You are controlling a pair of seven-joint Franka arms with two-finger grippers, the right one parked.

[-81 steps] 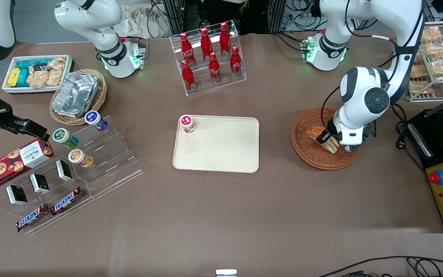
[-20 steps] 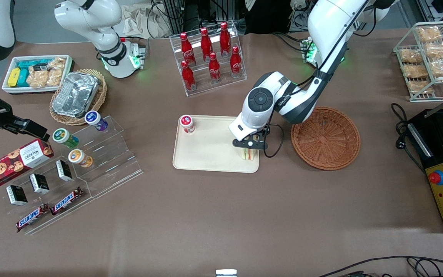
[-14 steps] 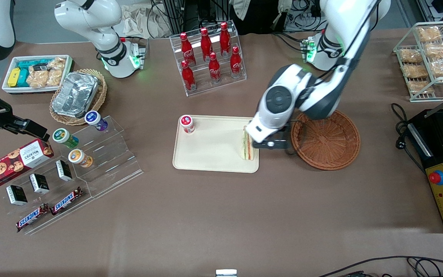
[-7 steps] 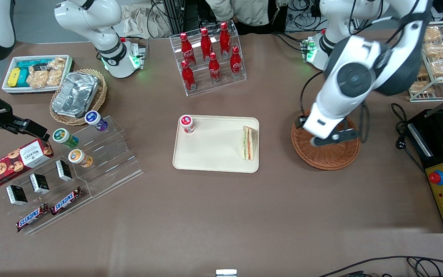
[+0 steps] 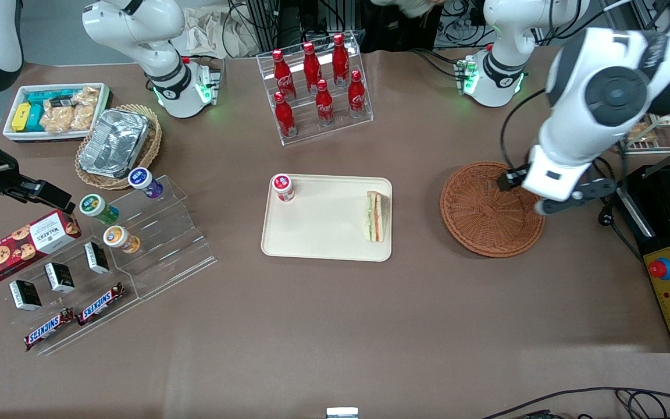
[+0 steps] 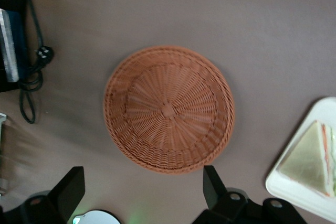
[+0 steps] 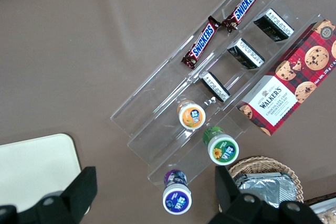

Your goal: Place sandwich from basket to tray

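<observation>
The sandwich, a white wedge with green and red filling, lies on the cream tray along the edge nearest the basket. It also shows in the left wrist view as the sandwich on the tray. The reddish-brown wicker basket holds nothing, as the basket shows from above. My gripper hangs high over the basket's rim toward the working arm's end of the table. Its jaws are open and the gripper has nothing between its fingers.
A small red-lidded jar stands in a tray corner. A rack of red bottles is farther from the front camera. A black appliance with a red button and a cable plug lie beside the basket. Acrylic snack steps sit toward the parked arm's end.
The gripper set the sandwich on the tray, opened, then rose and swung away over the basket toward the working arm's end. The sandwich stayed put on the tray.
</observation>
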